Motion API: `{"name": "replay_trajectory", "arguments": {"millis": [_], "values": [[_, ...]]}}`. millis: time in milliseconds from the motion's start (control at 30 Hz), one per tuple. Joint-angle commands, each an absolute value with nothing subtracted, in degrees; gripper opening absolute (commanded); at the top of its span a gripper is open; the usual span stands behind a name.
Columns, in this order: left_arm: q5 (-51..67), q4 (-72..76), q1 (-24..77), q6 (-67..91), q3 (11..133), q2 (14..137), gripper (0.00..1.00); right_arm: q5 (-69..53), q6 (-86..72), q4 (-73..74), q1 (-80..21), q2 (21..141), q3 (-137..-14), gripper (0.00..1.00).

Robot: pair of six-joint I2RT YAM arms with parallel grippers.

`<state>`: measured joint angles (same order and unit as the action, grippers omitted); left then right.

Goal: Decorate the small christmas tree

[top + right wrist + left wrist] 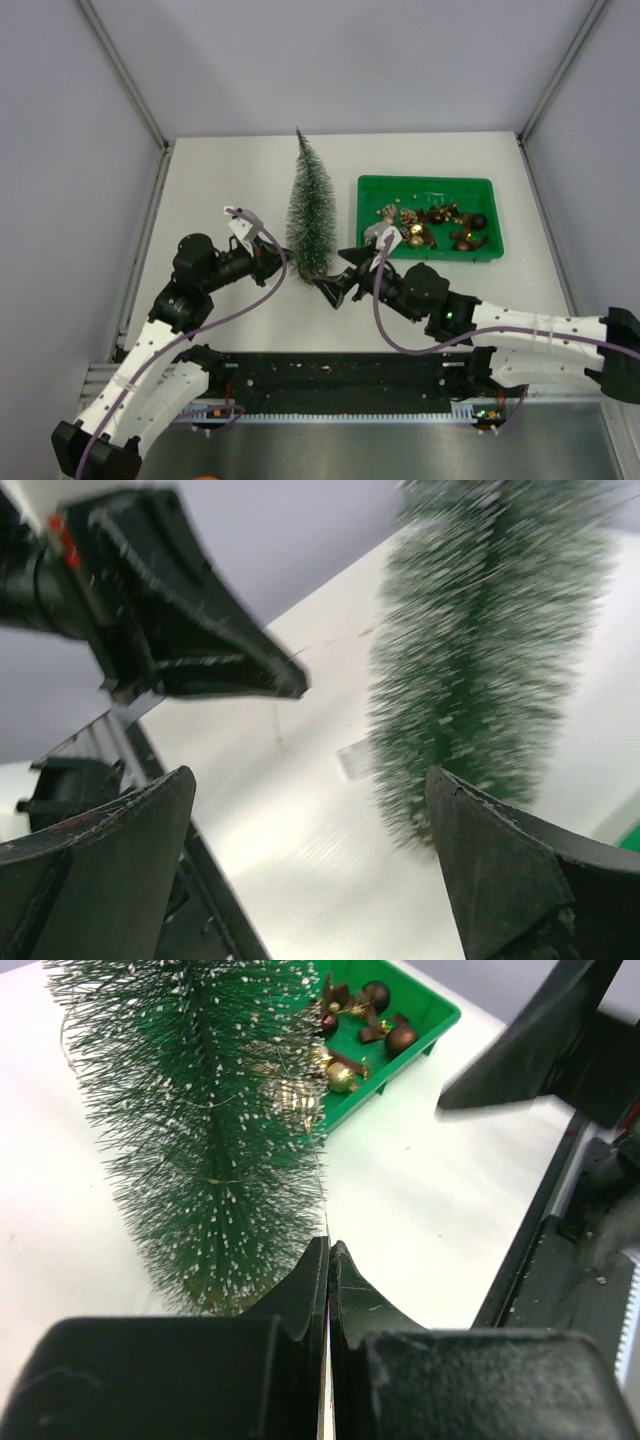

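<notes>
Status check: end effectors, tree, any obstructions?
Left end effector shut on thin wire running to the small christmas tree. Right end effector open beside it. Tree upright; green tray apart, not blocking.

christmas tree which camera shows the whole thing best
The top external view: the whole tree stands in frame, sharp and upright. The left wrist view shows only part, close and sharp; the right wrist view shows it blurred, top cut off.
</notes>
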<state>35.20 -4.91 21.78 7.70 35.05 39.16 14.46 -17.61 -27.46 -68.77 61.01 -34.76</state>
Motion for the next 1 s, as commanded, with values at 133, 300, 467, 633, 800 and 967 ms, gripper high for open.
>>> {"name": "replay_trajectory", "arguments": {"millis": [133,300,467,633,800,967], "values": [[31.8,-4.9,21.6,1.3,37.4,40.3,0.0,22.8,-7.9,-10.7,-58.5,58.9,-52.2,0.99],[30.4,-5.3,21.5,-1.0,37.7,40.8,0.0,24.1,-0.9,-7.1,-57.3,73.2,-67.4,0.99],[29.4,-8.3,21.5,-3.3,37.7,39.9,0.0,24.3,2.5,-6.6,-57.0,82.8,-77.2,0.99],[28.4,-9.8,21.4,-4.8,37.6,39.5,0.0,25.4,4.0,-7.2,-57.0,88.3,-81.9,0.99],[26.8,-10.5,21.4,-3.7,36.7,39.1,0.0,30.7,7.1,-8.9,-57.0,91.5,-83.9,0.95],[27.2,-11.1,21.3,-3.7,35.8,38.8,0.0,29.5,8.1,-13.3,-56.9,91.0,-81.1,0.73]]}}
